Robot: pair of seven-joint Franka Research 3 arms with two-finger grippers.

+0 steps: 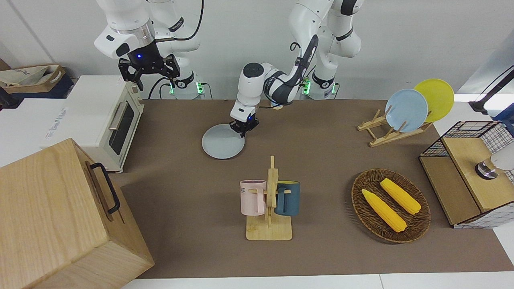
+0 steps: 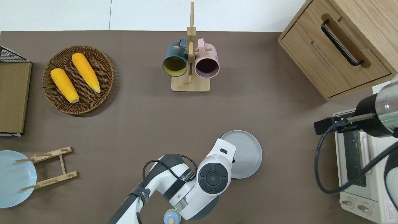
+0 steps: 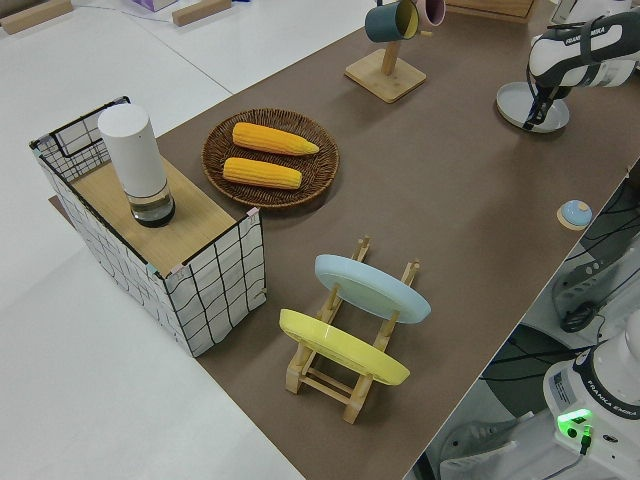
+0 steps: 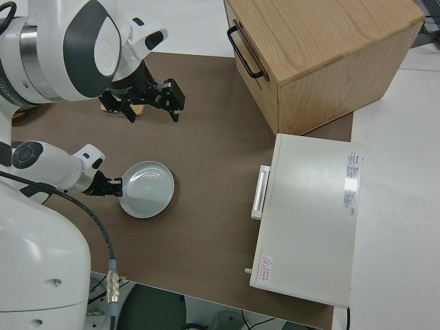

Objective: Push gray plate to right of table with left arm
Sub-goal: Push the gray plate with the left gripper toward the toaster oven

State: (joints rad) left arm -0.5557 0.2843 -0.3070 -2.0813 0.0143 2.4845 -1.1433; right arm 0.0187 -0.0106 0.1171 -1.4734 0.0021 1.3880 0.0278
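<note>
The gray plate [image 1: 222, 142] [image 2: 245, 152] [image 4: 146, 189] lies flat on the brown table [image 1: 321, 160], nearer to the robots than the mug rack. My left gripper [image 1: 239, 128] [image 4: 113, 186] is down at table height, shut on the plate's rim. It holds the plate's rim [image 3: 533, 108] on the side toward the left arm's end of the table. In the overhead view the wrist hides that part of the rim. The right arm is parked with its gripper [image 1: 154, 78] [image 4: 152, 110] open.
A rack with a pink and a blue mug [image 2: 190, 67] stands farther from the robots than the plate. A toaster oven [image 2: 360, 174] and a wooden cabinet [image 2: 339, 46] fill the right arm's end. A corn basket [image 2: 77, 79], a plate rack [image 1: 390, 137] and a wire crate [image 1: 470, 168] stand at the left arm's end.
</note>
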